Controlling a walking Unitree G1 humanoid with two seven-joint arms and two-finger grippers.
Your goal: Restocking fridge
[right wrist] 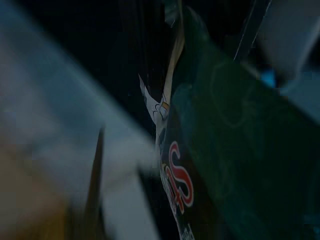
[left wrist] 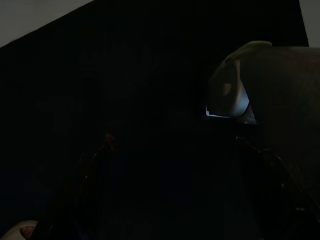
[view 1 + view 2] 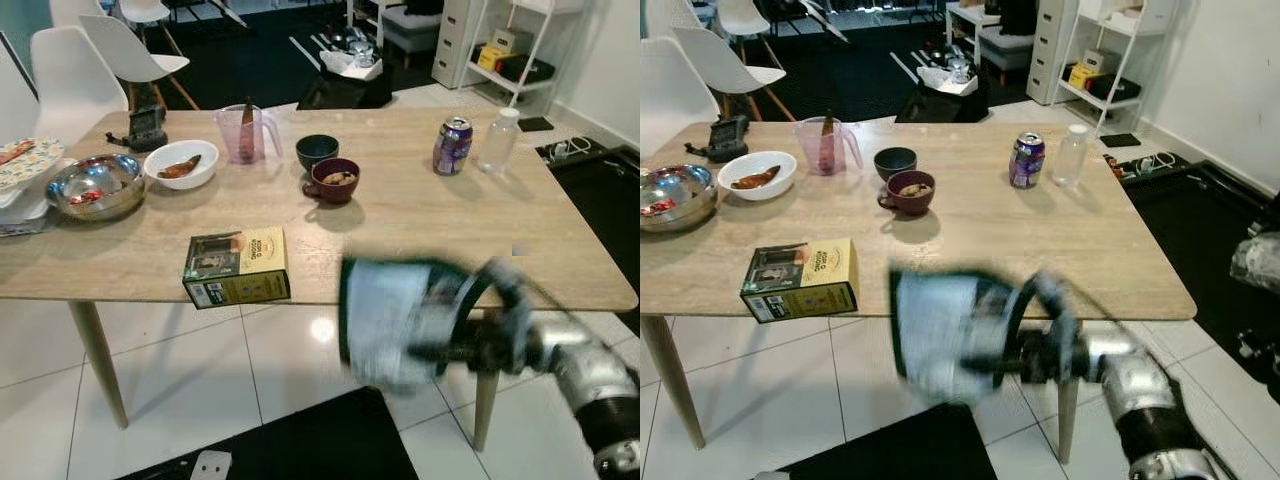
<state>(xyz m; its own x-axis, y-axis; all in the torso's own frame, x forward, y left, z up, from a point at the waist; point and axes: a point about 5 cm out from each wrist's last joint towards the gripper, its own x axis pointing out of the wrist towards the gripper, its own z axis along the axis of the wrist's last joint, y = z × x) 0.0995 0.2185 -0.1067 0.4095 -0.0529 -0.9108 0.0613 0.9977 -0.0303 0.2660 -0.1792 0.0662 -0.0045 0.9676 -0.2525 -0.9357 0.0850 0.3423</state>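
The right claw (image 3: 440, 350) was clamped on a green and white bag (image 3: 385, 320), held out in front of the counter's (image 3: 400, 215) near edge, below the level of its top and over the white tiled floor (image 3: 270, 370). The bag was blurred in both eye views; it sat at the tip of the claw, on the robot's left of the wrist, with the black fingers (image 3: 480, 290) wrapped around its right side. In the right wrist view the bag's dark green face (image 1: 225, 150) with red lettering lay close against the camera, too smeared to read.

On the counter, a yellow box (image 3: 238, 266) lay near the front edge, to the left of the held bag. Further back stood a maroon cup (image 3: 335, 181) with a dark bowl (image 3: 317, 150) just behind it, a pink measuring jug (image 3: 245, 133), a white bowl (image 3: 181, 163) and a steel bowl (image 3: 96, 185) toward the left end. A purple can (image 3: 452, 146) and a clear plastic bottle (image 3: 498, 140) stood side by side toward the right rear.

The left wrist view was very dark; whether the left claw was wide or narrow could not be told.
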